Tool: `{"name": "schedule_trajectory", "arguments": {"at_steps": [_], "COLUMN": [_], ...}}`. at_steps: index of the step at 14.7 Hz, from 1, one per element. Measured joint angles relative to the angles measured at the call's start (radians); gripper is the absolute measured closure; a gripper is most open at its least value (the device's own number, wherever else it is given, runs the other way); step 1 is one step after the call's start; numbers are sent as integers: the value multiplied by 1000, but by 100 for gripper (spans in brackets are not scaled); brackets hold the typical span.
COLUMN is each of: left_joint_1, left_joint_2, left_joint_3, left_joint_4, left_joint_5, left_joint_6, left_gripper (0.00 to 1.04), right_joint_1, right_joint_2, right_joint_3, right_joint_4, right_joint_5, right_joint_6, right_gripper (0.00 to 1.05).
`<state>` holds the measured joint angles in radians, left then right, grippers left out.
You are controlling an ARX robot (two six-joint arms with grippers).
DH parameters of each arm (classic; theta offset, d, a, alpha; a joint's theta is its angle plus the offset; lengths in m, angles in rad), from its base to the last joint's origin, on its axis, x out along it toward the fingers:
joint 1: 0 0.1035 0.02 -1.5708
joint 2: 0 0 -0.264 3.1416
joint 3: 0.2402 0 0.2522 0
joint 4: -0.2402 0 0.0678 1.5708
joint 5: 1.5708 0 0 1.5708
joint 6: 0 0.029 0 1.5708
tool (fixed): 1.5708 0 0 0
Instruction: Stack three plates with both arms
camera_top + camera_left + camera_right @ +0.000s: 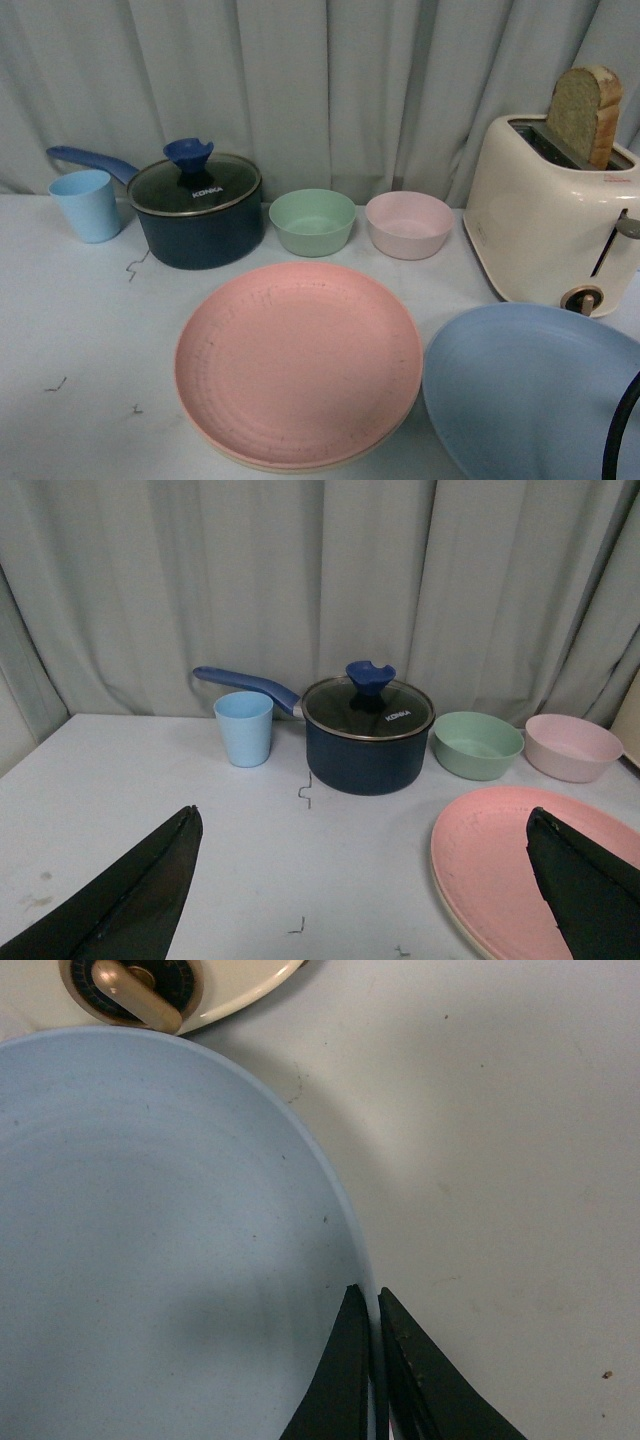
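The pink plate lies in the middle of the table on top of the beige-cream plate, of which only a thin rim shows. In the left wrist view the pink plate and the cream rim sit by one black finger. My left gripper hovers open over bare table, left of that stack. The light blue plate is to the right of the stack, its edge near the pink rim. My right gripper is shut on the light blue plate, pinching its rim.
A cream toaster holding a bread slice stands just behind the blue plate; its knob is close to the rim. Along the back stand a blue cup, a lidded dark pot, a green bowl and a pink bowl.
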<state>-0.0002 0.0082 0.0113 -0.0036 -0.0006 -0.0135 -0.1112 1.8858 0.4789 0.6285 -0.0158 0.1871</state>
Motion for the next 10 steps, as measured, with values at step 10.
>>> {"name": "schedule_trajectory", "arguments": {"at_steps": [10], "left_joint_1": [0], "left_joint_2": [0], "left_joint_3": [0], "left_joint_4": [0], "left_joint_5": [0], "left_joint_6": [0], "left_gripper": [7], "right_joint_1": [-26], "right_joint_2": [-109], "right_joint_3": [-20], "right_joint_4": [-66], "right_joint_5": [-39], "right_joint_6": [-8], "right_gripper": [102]}}
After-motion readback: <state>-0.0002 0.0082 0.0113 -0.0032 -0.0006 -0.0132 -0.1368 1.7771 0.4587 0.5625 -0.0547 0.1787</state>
